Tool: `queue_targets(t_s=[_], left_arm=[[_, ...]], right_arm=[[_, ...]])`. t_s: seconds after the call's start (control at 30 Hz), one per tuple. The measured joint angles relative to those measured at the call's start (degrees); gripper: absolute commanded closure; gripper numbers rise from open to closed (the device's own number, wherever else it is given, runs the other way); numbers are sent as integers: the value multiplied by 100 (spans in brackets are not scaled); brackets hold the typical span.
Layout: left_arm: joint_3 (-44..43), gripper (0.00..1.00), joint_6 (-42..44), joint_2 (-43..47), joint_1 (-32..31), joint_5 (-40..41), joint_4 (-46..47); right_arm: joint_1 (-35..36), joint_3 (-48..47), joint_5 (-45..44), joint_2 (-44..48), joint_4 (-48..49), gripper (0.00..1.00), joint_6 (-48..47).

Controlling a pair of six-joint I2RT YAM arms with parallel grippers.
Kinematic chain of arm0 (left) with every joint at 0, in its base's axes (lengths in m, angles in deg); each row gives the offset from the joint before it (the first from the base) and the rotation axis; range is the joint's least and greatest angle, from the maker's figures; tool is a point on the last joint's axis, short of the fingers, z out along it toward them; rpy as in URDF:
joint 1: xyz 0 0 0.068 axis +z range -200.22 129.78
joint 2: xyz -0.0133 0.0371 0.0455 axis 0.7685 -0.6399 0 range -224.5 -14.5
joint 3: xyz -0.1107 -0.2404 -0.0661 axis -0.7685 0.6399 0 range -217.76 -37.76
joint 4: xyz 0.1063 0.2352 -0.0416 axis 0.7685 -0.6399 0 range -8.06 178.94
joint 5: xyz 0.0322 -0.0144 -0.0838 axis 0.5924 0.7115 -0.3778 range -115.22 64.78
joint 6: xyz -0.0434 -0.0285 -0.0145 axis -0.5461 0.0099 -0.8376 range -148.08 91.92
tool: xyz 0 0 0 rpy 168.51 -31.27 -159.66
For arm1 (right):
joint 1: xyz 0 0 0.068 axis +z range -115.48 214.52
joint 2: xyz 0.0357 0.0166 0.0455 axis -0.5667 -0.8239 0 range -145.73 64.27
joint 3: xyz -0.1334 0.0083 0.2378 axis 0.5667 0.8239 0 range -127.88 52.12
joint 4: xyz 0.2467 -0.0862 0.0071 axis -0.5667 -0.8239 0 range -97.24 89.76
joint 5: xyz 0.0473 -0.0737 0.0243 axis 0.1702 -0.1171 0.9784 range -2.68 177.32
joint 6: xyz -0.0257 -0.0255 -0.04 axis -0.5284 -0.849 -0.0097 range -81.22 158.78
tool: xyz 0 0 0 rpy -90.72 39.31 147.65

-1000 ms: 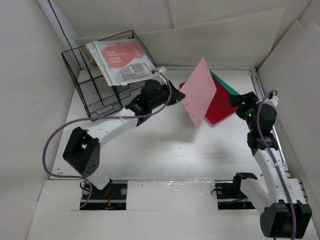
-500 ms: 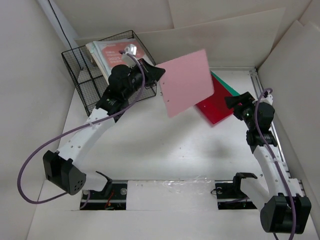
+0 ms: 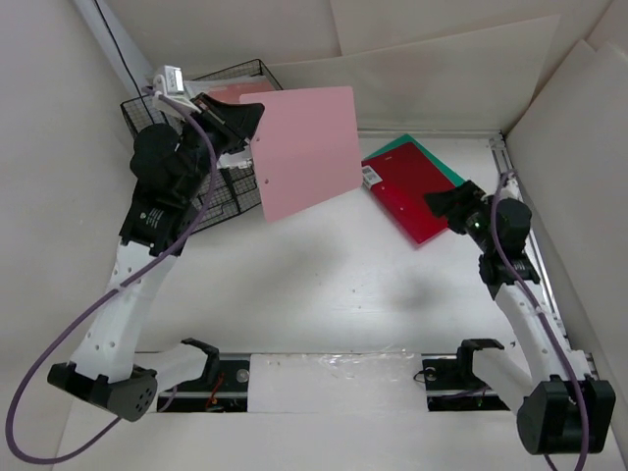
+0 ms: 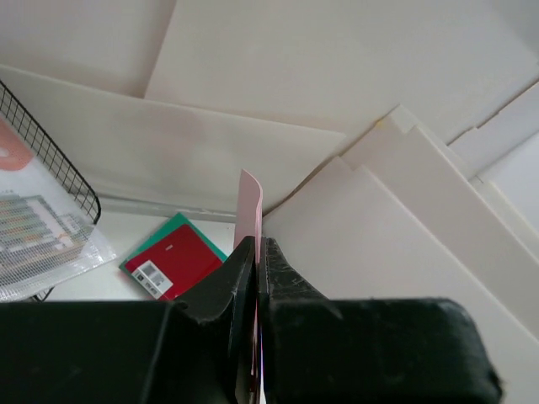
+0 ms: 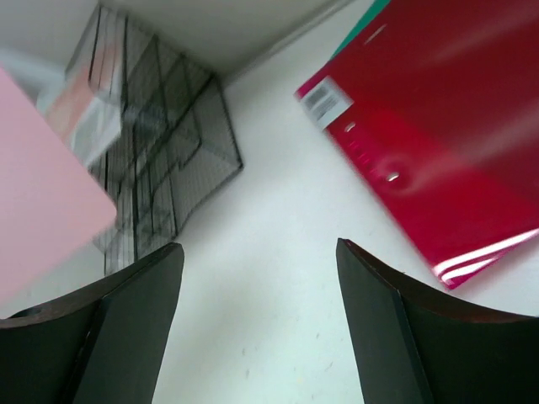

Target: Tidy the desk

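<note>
- Here's the tabletop [image 3: 324,285], wide and white, filling the floor of the top view between the upright white boards, a thin metal rail [image 3: 502,162] down its right edge.
- Far right on it lies a red folder [image 3: 412,196] with a barcode label at its corner, resting on a green folder [image 3: 437,162] that peeks out along the far side.
- Over in the far-left corner stands a black wire basket [image 3: 231,182], with a printed booklet [image 4: 42,227] lying in it.
- Up in the air, a pink sheet [image 3: 306,147] hangs clear of the tabletop beside the basket, broad face towards the top camera.
- The left claw [image 3: 250,132] has it: fingers pressed together on the sheet's left edge, and the wrist view shows the paper edge-on between the tips.
- The right claw [image 3: 442,204] is spread wide, nothing in it, hovering well above the red folder's right edge with bare tabletop between its fingers [image 5: 126,311].
</note>
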Motion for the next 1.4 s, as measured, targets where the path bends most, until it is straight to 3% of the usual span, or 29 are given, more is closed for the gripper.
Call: queue_targets(t_s=[0.17, 0.33, 0.53, 0.7, 0.83, 0.97, 1.17, 1.4], left_arm=[[-70, 100, -17, 146, 0, -37, -157], [-334, 100, -33, -118, -4, -4, -612], [-442, 100, -35, -446, -4, 61, -870], [-516, 100, -42, -859, -4, 59, -979], [-898, 100, -39, -1340, -4, 28, -1241], [-1165, 100, -57, -1591, -4, -48, -1384], [-1241, 100, -105, -1596, -4, -168, -1440], [-1246, 100, -107, -1587, -4, -254, -1591]], right_arm=[[1591, -411, 138, -260, -262, 12, -846], [3589, -822, -581, 334, -601, 4, -1899], [5115, -1320, -1499, 826, -721, 1, -2938], [6240, -1604, -2944, 162, -586, 1, -3985], [7090, -1864, -4765, -1038, -208, 1, -5154], [7702, -1945, -6151, -2111, 531, 1, -6369], [8032, -2070, -7377, -2940, 2022, 1, -7742], [7936, -2417, -7991, -3644, 4146, 1, -9230]])
